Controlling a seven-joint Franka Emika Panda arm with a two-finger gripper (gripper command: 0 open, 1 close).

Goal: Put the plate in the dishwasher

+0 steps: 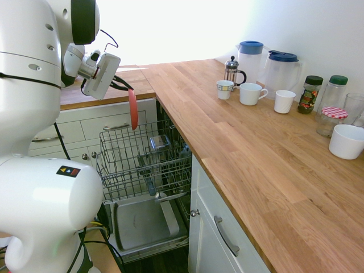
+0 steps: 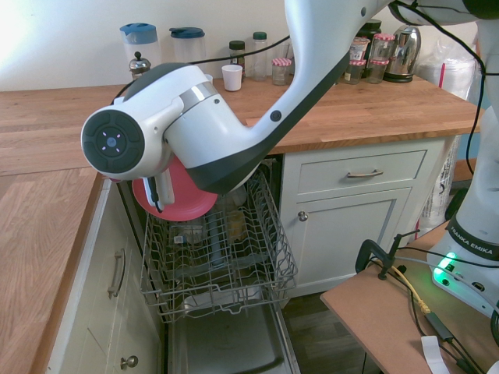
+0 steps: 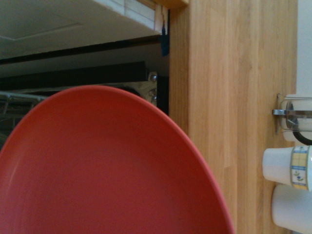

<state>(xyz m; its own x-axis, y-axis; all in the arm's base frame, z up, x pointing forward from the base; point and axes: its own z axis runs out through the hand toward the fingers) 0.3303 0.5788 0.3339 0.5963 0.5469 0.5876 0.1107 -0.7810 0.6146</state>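
Leftmost, first exterior view: white two-finger claw [image 1: 118, 83], pinched narrow on the rim of the round, shallow coral-red plate [image 1: 133, 109]. Plate hangs below the claw, near-upright, above the pulled-out grey wire rack [image 1: 142, 156] of the dishwasher [image 1: 149, 219]; open air around its lower edge. Right: smooth, straight-edged wooden worktop [image 1: 244, 153].

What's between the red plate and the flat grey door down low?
The wire rack: it sits below the plate and above the grey door, as the first exterior view shows.
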